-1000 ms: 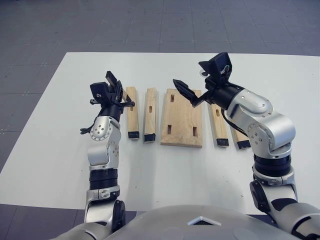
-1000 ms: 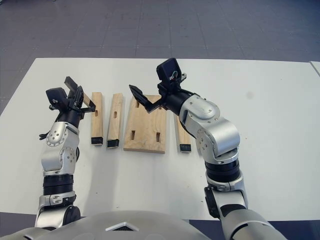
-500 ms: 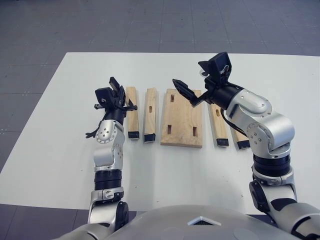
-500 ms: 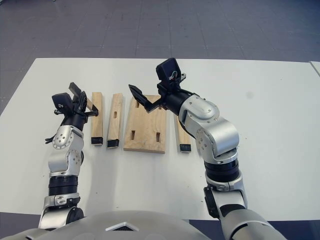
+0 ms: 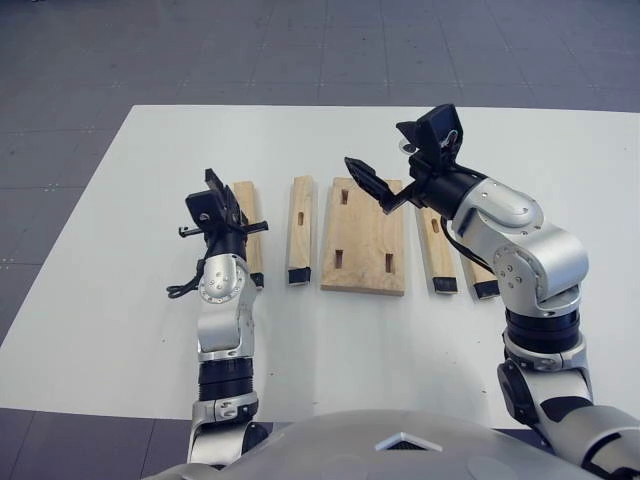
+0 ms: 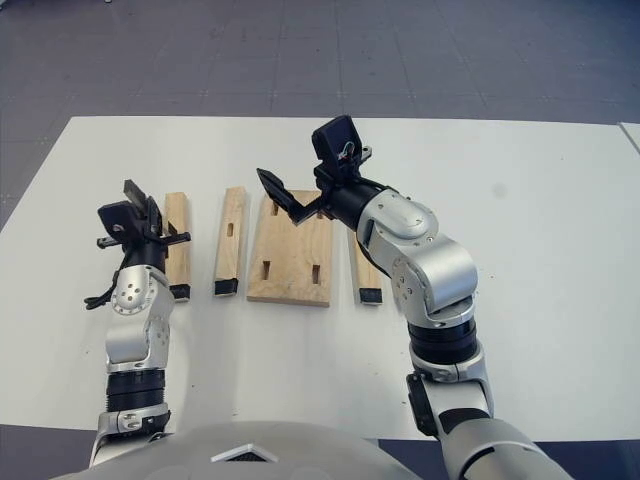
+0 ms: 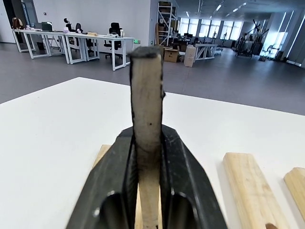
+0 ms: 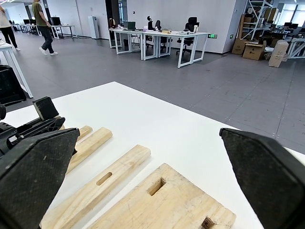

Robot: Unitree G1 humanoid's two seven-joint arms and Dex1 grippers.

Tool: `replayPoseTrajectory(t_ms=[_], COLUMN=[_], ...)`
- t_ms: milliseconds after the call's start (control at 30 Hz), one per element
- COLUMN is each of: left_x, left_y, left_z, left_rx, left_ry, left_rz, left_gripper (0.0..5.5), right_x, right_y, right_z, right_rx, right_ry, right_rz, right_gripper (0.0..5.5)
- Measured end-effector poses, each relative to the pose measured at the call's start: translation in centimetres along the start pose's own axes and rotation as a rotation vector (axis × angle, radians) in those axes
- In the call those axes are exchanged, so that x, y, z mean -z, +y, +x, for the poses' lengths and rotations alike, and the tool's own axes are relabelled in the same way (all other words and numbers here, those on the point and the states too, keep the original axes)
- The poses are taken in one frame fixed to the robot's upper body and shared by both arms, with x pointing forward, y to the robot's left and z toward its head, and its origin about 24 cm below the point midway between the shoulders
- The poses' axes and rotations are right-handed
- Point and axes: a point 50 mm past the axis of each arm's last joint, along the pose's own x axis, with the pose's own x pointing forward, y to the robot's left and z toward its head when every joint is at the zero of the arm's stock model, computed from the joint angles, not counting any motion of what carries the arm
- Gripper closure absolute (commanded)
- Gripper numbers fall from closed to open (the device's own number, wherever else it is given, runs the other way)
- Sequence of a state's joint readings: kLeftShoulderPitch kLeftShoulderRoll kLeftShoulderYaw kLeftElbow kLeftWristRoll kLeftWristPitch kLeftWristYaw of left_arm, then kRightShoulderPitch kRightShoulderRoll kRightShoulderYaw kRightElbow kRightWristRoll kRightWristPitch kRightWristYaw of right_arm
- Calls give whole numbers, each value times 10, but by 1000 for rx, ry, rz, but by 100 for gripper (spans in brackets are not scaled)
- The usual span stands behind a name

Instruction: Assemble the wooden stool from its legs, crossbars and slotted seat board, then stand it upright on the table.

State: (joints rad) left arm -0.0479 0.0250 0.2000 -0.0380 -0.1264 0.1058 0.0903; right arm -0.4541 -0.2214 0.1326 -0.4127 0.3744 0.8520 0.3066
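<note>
Stool assembly not yet begun: seat board (image 5: 365,240) lies flat, legs (image 5: 300,228) loose either side of it, left gripper (image 5: 222,212) left of it clamps a crossbar (image 7: 147,95), right gripper (image 5: 380,150) gapes wide above it.

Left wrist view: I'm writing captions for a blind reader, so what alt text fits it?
Two black jaws clamp a thin wooden bar that sticks out beyond them, above a white table. Pale wooden legs lie flat on the table, with an open office behind.
</note>
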Motion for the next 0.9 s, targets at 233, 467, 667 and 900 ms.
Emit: replayPoseTrajectory(t_ms=[233, 467, 667, 900], left_x=[13, 17, 19, 7], left_y=[7, 6, 10, -3], left_z=[-5, -7, -1, 14], left_rx=[42, 59, 54, 118], left_ry=[-22, -25, -28, -31], left_rz=[80, 92, 57, 59], left_gripper=[508, 508, 508, 508], right_x=[0, -1, -2, -2], right_y=[0, -1, -2, -3], right_z=[0, 0, 0, 0], right_rx=[2, 4, 6, 9], right_ry=[-1, -3, -8, -8], right_rz=[0, 1, -2, -1], right_gripper=[0, 0, 0, 0])
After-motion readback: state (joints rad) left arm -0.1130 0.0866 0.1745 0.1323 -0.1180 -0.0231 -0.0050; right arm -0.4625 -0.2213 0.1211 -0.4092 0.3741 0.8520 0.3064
